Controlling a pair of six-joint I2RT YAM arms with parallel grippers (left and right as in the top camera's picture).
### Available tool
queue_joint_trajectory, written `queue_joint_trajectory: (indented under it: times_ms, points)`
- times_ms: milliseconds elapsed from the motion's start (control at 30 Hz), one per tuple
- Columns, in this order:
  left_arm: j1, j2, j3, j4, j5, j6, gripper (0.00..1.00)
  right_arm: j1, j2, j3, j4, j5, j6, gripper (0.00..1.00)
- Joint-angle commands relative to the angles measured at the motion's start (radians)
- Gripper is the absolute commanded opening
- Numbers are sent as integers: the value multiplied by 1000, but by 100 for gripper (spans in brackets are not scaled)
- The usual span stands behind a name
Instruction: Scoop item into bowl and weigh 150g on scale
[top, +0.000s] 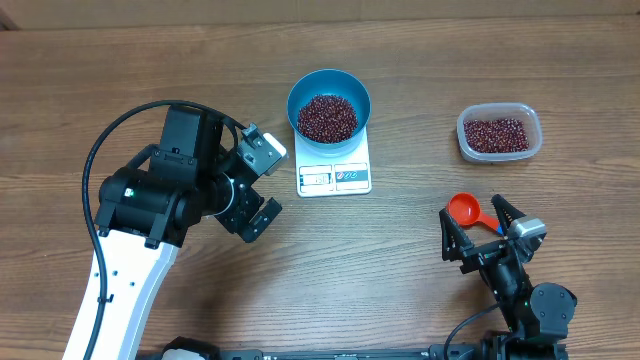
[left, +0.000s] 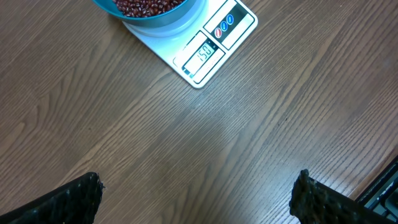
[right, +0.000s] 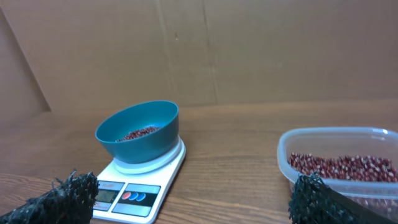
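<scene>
The blue bowl (top: 329, 92) stands on the white scale (top: 335, 178), holding a heap of red-brown beans (top: 327, 117). My left gripper (top: 268, 185) is open and empty, left of the scale. In its wrist view the scale (left: 233, 28) shows a lit display with digits that look like 150, under the bowl (left: 165, 22). My right gripper (top: 472, 215) is open over the orange-red scoop (top: 463, 208) at front right and holds nothing. Its wrist view has the bowl (right: 149, 146), beans (right: 138, 134) and scale (right: 158, 180) ahead, with its fingers (right: 62, 202) wide apart.
A clear plastic container (top: 499, 133) with more beans sits at the back right, also in the right wrist view (right: 339, 155). A brown cardboard wall (right: 217, 50) closes the far side of the table. The left arm's black cable loops at the left.
</scene>
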Motion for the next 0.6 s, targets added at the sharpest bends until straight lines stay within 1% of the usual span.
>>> queue_joint_trajectory:
  times_ms: [0,333,500,567]
  points:
    - [4,4,2,0,19,-10,100,4,-13,-11,13,25,9,100]
    - [4,4,2,0,19,-10,100,4,-13,-11,8,43,8,100]
    - [4,4,2,0,19,-10,100,4,-13,-11,5,82,10,100]
    - [4,4,2,0,19,-10,100,4,-13,-11,3,114,41,100]
